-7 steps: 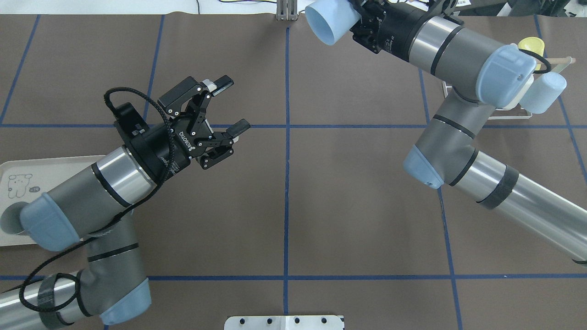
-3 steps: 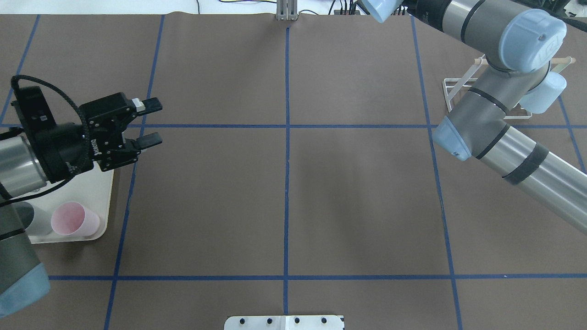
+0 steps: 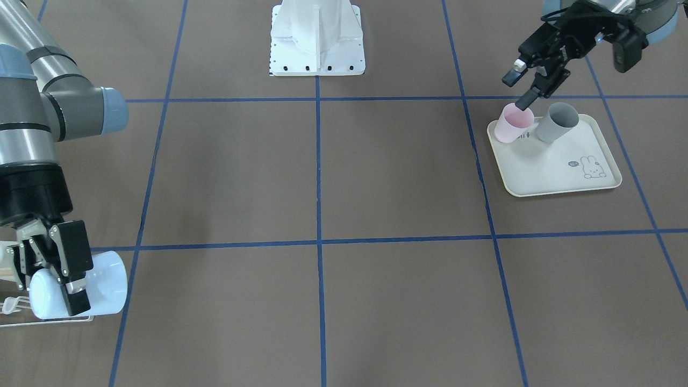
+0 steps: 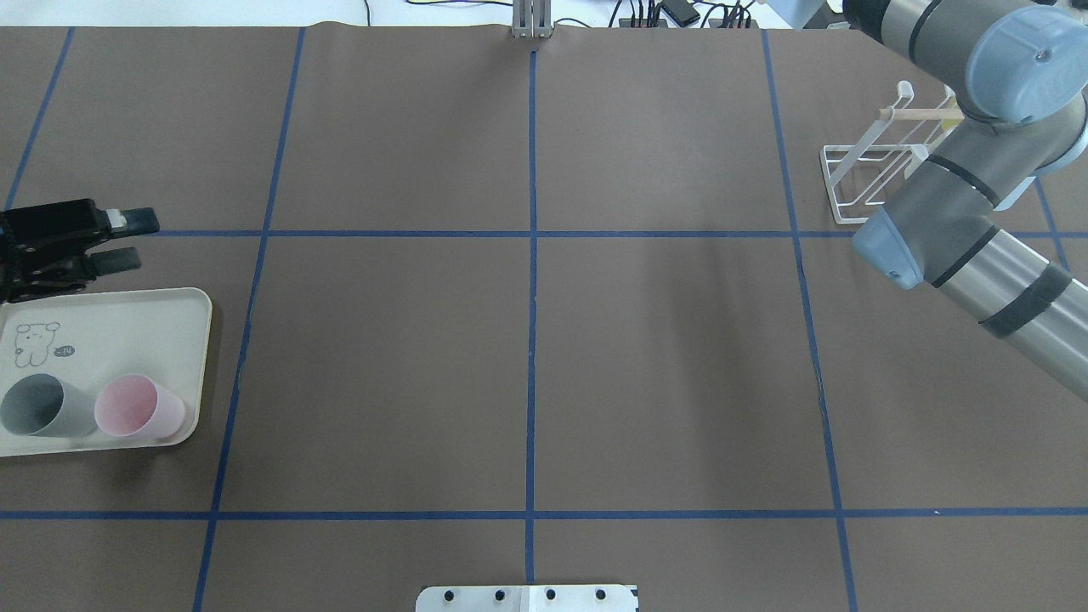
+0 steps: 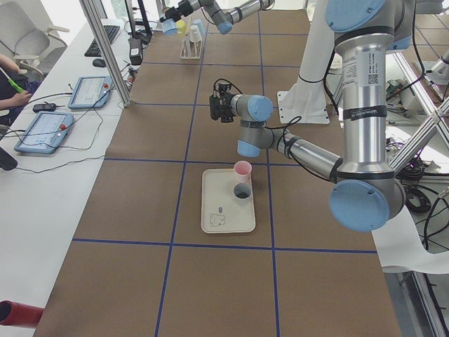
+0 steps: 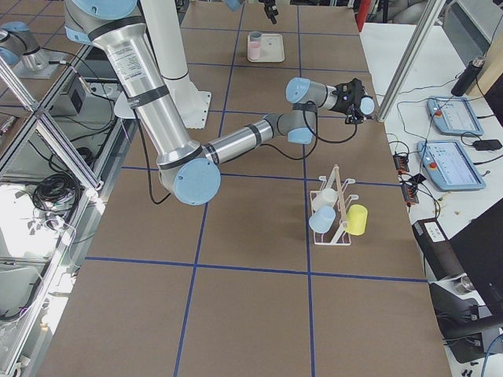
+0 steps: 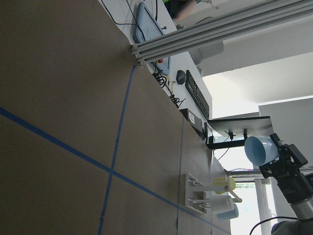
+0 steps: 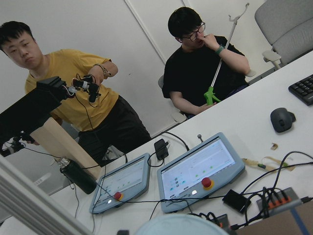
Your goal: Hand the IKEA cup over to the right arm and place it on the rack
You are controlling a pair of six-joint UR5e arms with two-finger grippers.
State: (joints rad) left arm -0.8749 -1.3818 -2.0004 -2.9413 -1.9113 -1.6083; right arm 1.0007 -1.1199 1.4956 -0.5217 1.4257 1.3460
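The IKEA cup (image 3: 105, 290), light blue, lies sideways in my right gripper (image 3: 59, 293), which is shut on it. In the front-facing view it hangs over the white wire rack (image 3: 48, 321). The exterior right view puts this cup (image 6: 367, 104) high and well short of the rack (image 6: 338, 216). The left wrist view also catches the cup (image 7: 259, 149) above the rack (image 7: 210, 196). Overhead, the right gripper and cup are out of frame, and only part of the rack (image 4: 850, 174) shows beside the arm. My left gripper (image 4: 127, 240) is open and empty at the table's left edge, just beyond the tray.
A cream rabbit-print tray (image 4: 183, 314) holds a grey cup (image 4: 38, 406) and a pink cup (image 4: 136, 406). The rack carries a white cup (image 6: 322, 199), a blue cup (image 6: 321, 220) and a yellow cup (image 6: 357, 220). Two people are at a desk with tablets in the right wrist view.
My left arm has drawn back left, its open gripper now by the tray. The right arm has swung the blue cup out of the overhead view at the top right.
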